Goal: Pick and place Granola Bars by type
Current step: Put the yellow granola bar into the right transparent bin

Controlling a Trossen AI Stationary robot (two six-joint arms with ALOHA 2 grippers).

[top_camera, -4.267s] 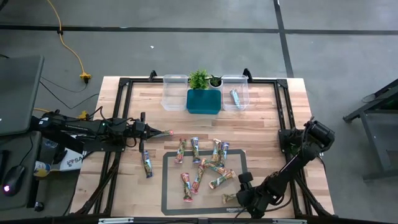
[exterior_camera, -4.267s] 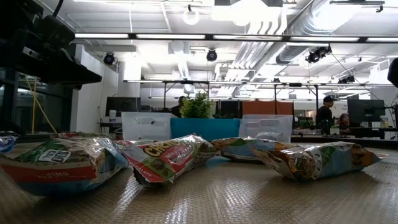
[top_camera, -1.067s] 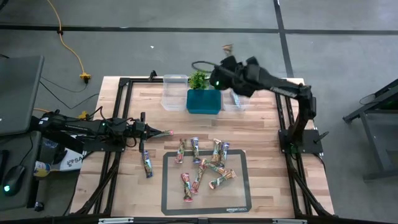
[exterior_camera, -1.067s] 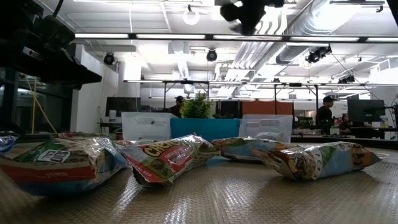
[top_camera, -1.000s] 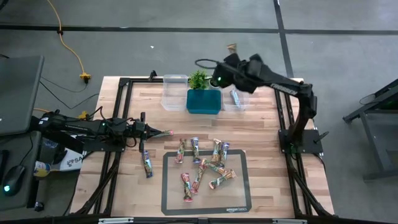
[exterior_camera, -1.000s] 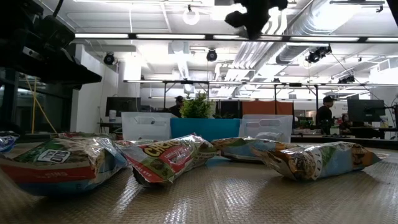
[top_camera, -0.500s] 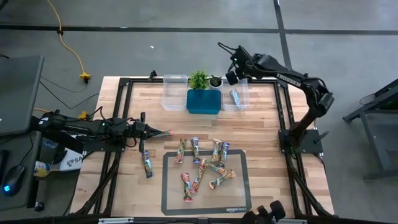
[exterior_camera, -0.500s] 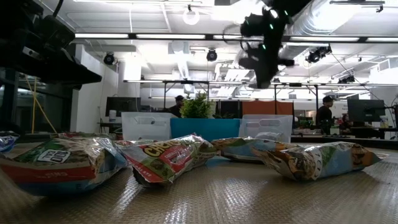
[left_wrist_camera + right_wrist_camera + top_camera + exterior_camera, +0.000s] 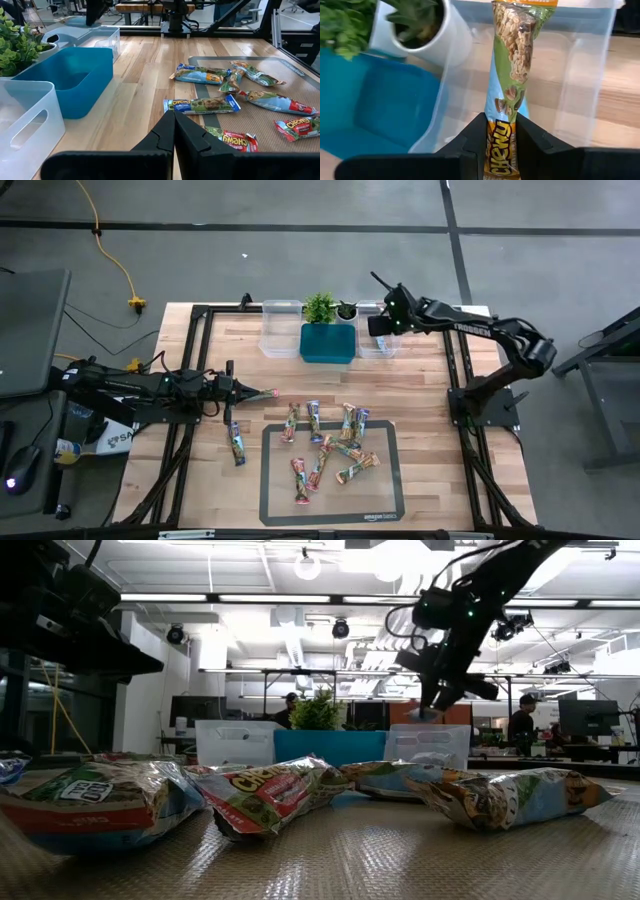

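Several granola bars (image 9: 330,445) in shiny wrappers lie on the dark mat (image 9: 385,498) and beside it; one (image 9: 237,443) lies on the wood left of the mat. My right gripper (image 9: 376,326) hangs over the right clear bin (image 9: 390,348) at the table's far edge, shut on a blue-green granola bar (image 9: 512,55). The low view shows the same gripper (image 9: 432,708) at about the height of the bin's top. My left gripper (image 9: 268,393) waits shut over the table's left half, with nothing between its fingers (image 9: 174,115). My right gripper pinches the bar between its two fingers near one end (image 9: 499,131), a finger on each long edge. The fingers slant down toward the table's left, and the bar lies along them, most of it sticking out ahead. It is held over the right clear bin.
At the far edge stand a left clear bin (image 9: 281,330), a teal bin (image 9: 328,345), a green plant (image 9: 320,307) and a small white pot (image 9: 347,310) next to the right bin. A black frame (image 9: 200,320) runs around the table.
My right gripper has risen from the mat's near right corner and swung toward the table's far edge, over the right clear bin. The held bar has travelled with it. My left arm has kept still.
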